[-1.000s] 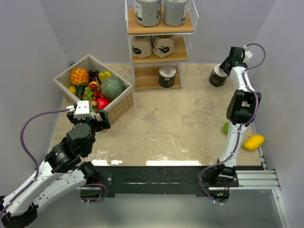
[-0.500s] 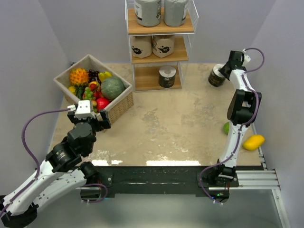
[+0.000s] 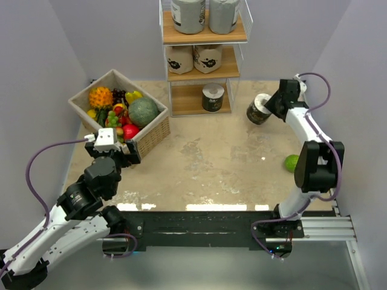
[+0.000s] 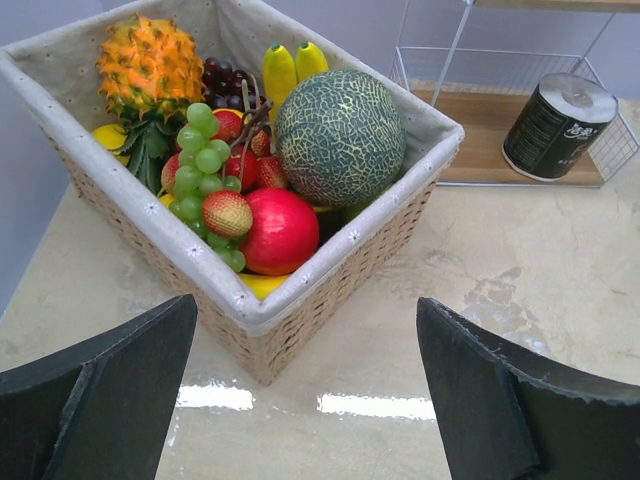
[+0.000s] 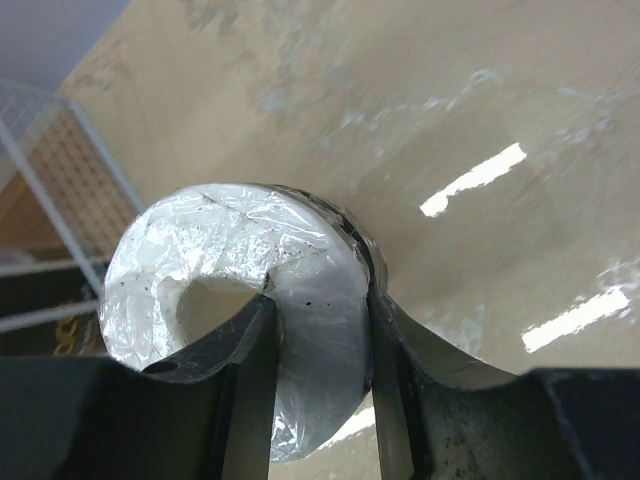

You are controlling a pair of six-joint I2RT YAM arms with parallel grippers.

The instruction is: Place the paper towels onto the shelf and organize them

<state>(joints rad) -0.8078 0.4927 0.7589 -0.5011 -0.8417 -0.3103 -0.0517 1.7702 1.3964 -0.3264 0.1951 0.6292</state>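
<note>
The right gripper [image 3: 269,107] is clamping a tilted, dark-wrapped paper towel roll [image 3: 258,110] by its wall, one finger inside the core. The shelf [image 3: 184,100] is standing to its left, nearer than to the slack-jawed left gripper [image 4: 305,340].

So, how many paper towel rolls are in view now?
6. Two grey rolls on the top board of the shelf, two tan rolls on its middle board, one dark roll on its bottom board, a second dark roll held by the right gripper.
</note>
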